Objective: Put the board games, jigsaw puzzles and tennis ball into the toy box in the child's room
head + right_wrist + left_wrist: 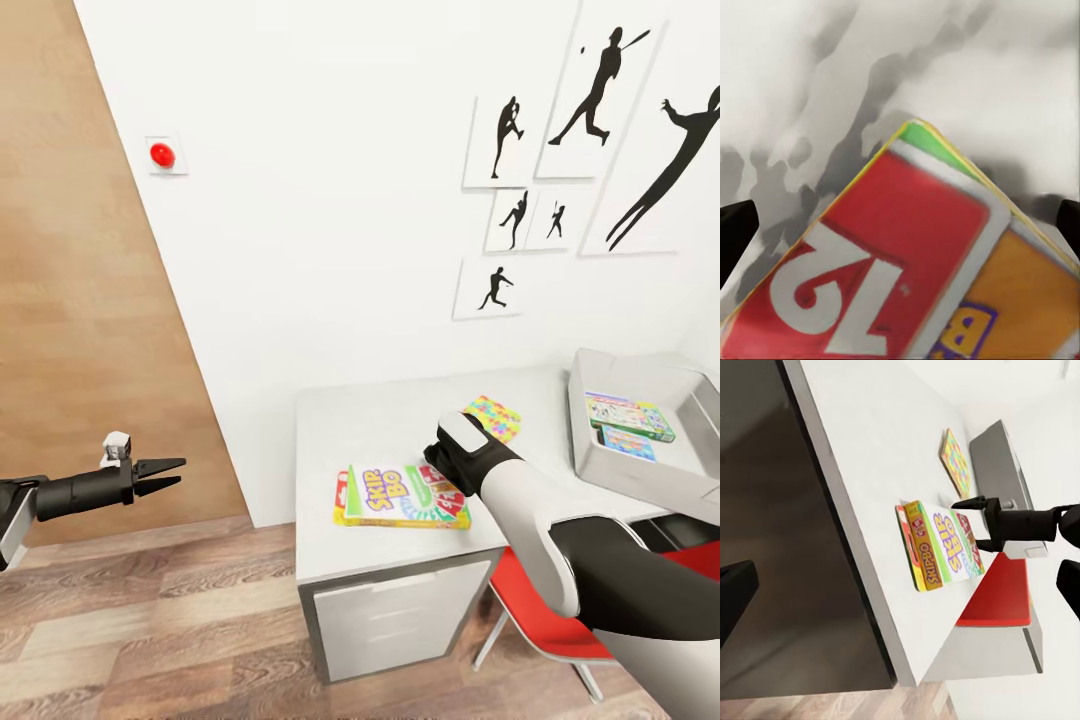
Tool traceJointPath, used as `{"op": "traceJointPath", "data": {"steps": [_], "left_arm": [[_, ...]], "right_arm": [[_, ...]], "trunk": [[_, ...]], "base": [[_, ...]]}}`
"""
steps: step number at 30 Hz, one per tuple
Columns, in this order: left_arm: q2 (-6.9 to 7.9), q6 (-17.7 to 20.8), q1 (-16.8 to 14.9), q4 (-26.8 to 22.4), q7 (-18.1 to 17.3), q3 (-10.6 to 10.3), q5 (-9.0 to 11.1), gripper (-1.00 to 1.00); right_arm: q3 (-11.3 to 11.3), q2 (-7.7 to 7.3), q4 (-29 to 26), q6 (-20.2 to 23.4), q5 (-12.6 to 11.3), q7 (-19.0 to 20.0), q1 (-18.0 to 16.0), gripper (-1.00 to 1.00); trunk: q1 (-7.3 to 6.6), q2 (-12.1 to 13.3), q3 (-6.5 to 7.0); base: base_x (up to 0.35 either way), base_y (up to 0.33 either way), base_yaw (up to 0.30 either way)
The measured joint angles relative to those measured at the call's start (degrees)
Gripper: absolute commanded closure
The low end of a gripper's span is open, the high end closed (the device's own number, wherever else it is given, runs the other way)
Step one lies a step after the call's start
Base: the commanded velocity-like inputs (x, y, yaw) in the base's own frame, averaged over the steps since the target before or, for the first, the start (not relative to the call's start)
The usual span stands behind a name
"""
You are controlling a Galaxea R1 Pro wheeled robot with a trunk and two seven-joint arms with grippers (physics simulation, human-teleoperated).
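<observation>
The right pincer (961, 504) hangs low over the far end of the Skip-Bo game box (404, 497), jaws spread wide either side of a red card printed "12". The box lies flat near the counter's (380, 420) front edge, "SKIP-BO" readable on lid and side. The left pincer (165, 475) hovers well apart over the floor, jaws spread wide.
</observation>
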Motion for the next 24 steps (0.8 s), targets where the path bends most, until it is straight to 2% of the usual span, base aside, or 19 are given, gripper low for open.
{"op": "traceJointPath", "data": {"steps": [24], "left_arm": [[-0.09, -0.1, 0.0, 0.0, 0.0, -0.1, 0.0, -1.00]], "right_arm": [[0.0, 0.00, 0.0, 0.1, 0.0, 0.0, 0.0, -1.00]], "trunk": [[0.00, 0.0, 0.00]], "base": [[-0.029, 0.023, 0.000]]}}
